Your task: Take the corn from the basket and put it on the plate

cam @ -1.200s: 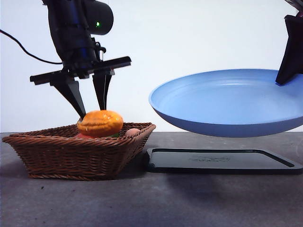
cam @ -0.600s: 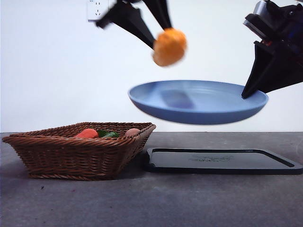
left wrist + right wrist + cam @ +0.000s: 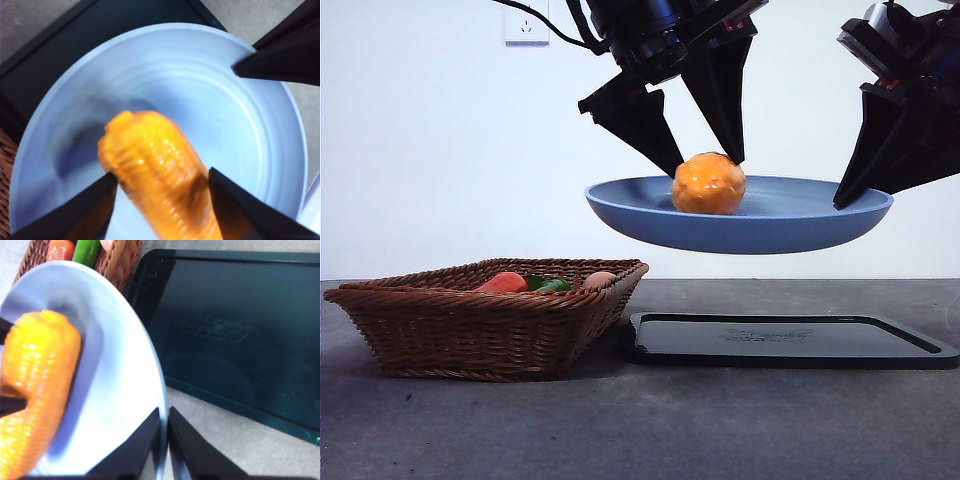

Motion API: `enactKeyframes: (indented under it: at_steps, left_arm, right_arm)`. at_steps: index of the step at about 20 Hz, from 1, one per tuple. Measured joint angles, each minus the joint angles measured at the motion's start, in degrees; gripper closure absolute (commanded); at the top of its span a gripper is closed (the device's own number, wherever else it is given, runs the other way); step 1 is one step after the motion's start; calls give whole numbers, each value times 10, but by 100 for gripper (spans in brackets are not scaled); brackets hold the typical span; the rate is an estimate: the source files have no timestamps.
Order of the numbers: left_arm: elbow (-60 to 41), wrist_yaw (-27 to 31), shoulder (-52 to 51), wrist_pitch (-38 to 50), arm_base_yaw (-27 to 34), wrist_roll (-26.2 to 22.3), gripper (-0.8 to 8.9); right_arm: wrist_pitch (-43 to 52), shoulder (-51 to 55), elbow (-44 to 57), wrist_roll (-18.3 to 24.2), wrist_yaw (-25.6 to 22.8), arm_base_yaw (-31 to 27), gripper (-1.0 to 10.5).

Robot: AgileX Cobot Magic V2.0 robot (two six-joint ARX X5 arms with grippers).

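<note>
The orange-yellow corn (image 3: 708,185) rests low in the blue plate (image 3: 790,225), which hangs in the air above the black tray. My left gripper (image 3: 705,165) comes down from above with its jaws opening to let go of the corn (image 3: 155,170), one at each side. The right gripper (image 3: 850,195) is shut on the plate's right rim and holds it up; in the right wrist view its jaws (image 3: 164,412) pinch the plate's (image 3: 120,390) edge beside the corn (image 3: 37,370). The brown wicker basket (image 3: 470,320) stands on the table at the left.
A flat black tray (image 3: 790,340) lies on the table under the plate, right of the basket. In the basket lie a red-orange vegetable (image 3: 503,283), a green item (image 3: 552,285) and a peach-coloured item (image 3: 600,279). A wall socket (image 3: 525,22) sits behind.
My left gripper lifted the corn out of the basket, carried it right, and has now lowered it into the plate. The plate shifted left earlier and has since stayed almost still.
</note>
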State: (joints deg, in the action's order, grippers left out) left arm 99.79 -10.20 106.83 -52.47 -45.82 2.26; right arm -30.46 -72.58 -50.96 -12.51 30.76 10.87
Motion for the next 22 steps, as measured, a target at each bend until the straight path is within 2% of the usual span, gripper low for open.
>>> enactKeyframes:
  at_steps: [11,15,22]
  left_arm:
    - [11,2,0,-17,-5,0,442]
    - [59,31,1,-55,-5,-5,443]
    - [200,70,1,-157,16,-24,443]
  right_arm:
    - [-11,0,0,0,2,0,945]
    - [-17,0,0,0,-25,0,945]
    - [-3,-64,0,0,-23,-37,945]
